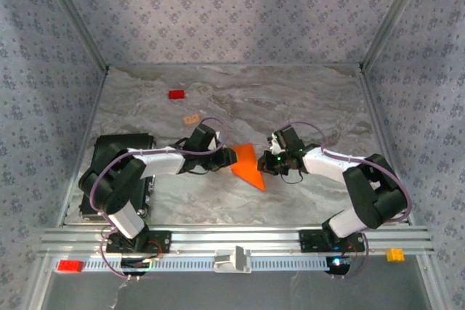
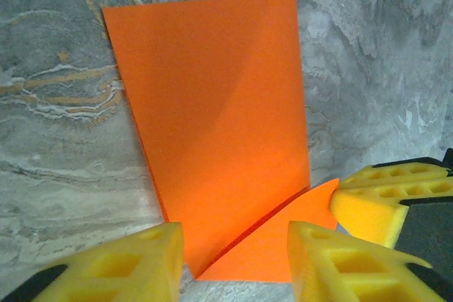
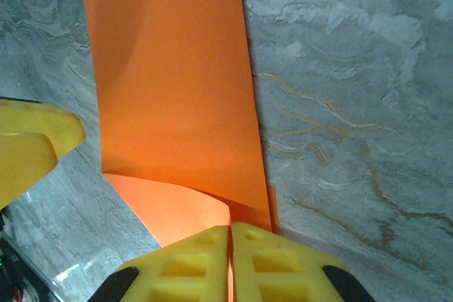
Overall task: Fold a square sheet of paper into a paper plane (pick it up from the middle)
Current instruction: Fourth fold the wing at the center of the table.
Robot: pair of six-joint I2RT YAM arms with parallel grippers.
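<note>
Rails (image 1: pixel 240 236) run along the near table edge and carry both arm bases, with a red brick (image 1: pixel 70 266) at the left end and a yellow brick (image 1: pixel 394 254) at the right. Just beyond, a black box (image 1: pixel 116 147) sits beneath the left arm. At mid-table, on the marbled table (image 1: pixel 305 99), lies the orange sheet of paper (image 1: pixel 247 166), folded into a tapered shape with its point toward the rails. The left gripper (image 1: pixel 224 156) meets it from the left with jaws parted, its fingers (image 2: pixel 134 259) standing on either side of a folded corner without pinching it. The right gripper (image 1: pixel 266 164) comes from the right, its fingers (image 3: pixel 191 259) clenched together on a curled-up edge of the sheet. Farther back lie a tan block (image 1: pixel 192 118) and then a red block (image 1: pixel 176 94), both well apart from the paper.
</note>
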